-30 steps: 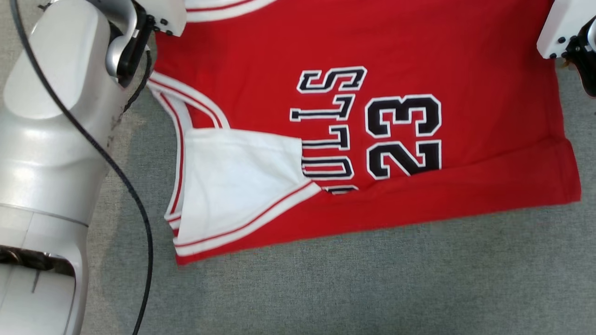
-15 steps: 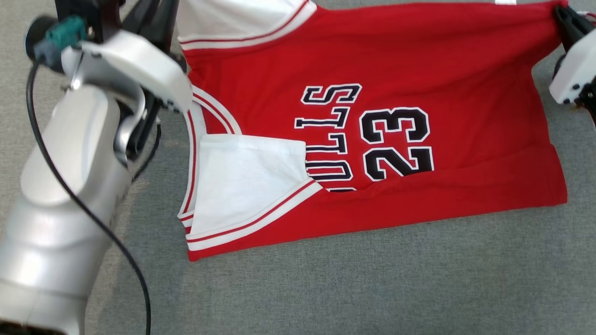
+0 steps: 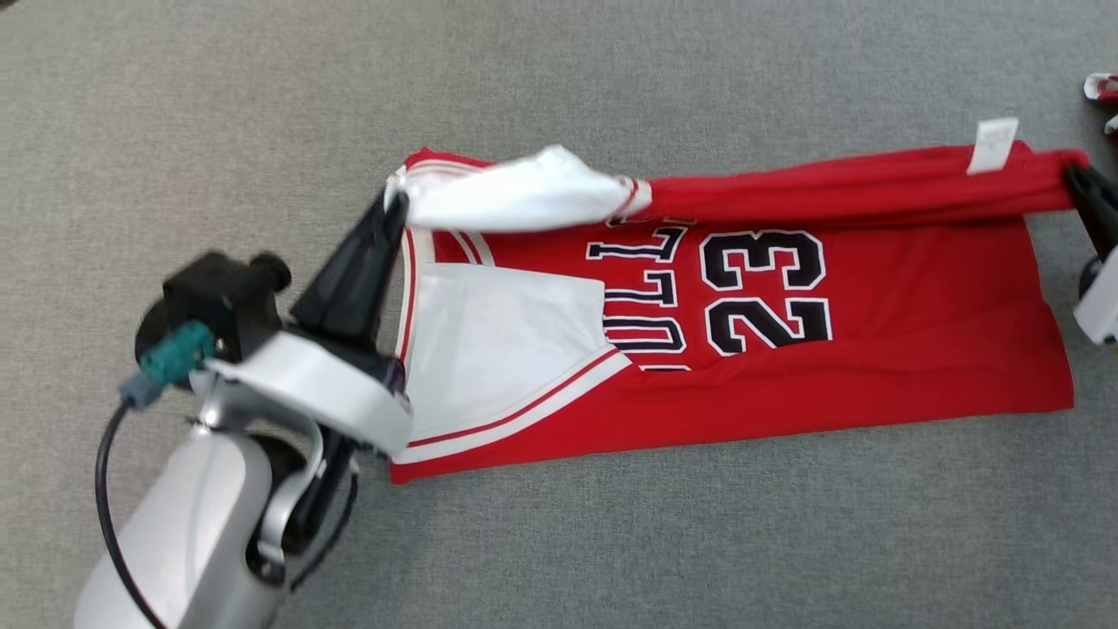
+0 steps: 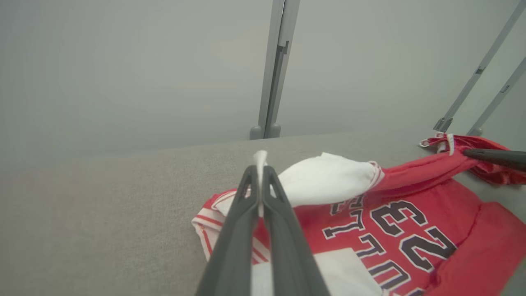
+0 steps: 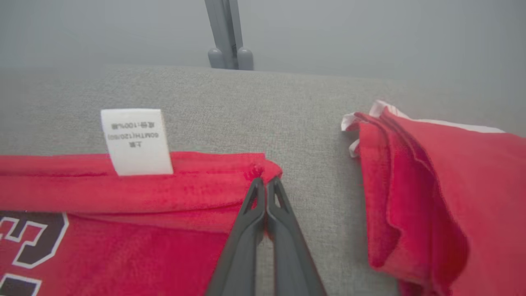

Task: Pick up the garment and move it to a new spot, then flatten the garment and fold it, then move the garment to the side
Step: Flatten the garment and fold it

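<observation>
The garment (image 3: 917, 323) is a red jersey with black "23" lettering and white trim, lying sideways on the grey table. Its far edge is lifted and drawn taut between both grippers, curling over the top of the lettering. My left gripper (image 3: 395, 203) is shut on the white shoulder end, and its fingers pinch white cloth in the left wrist view (image 4: 259, 172). My right gripper (image 3: 1076, 175) is shut on the red hem corner (image 5: 266, 181), beside a white care label (image 5: 135, 142). The lower half of the garment (image 4: 411, 230) lies flat.
A second folded red cloth (image 5: 444, 197) lies just right of my right gripper, and its tip shows at the edge of the head view (image 3: 1102, 87). Grey frame posts (image 4: 271, 82) stand at the table's far edge. Bare grey table (image 3: 611, 542) stretches near and far of the jersey.
The head view has shifted. Both grippers have drawn the jersey's far edge toward the near side, and it now curls over the top of the lettering.
</observation>
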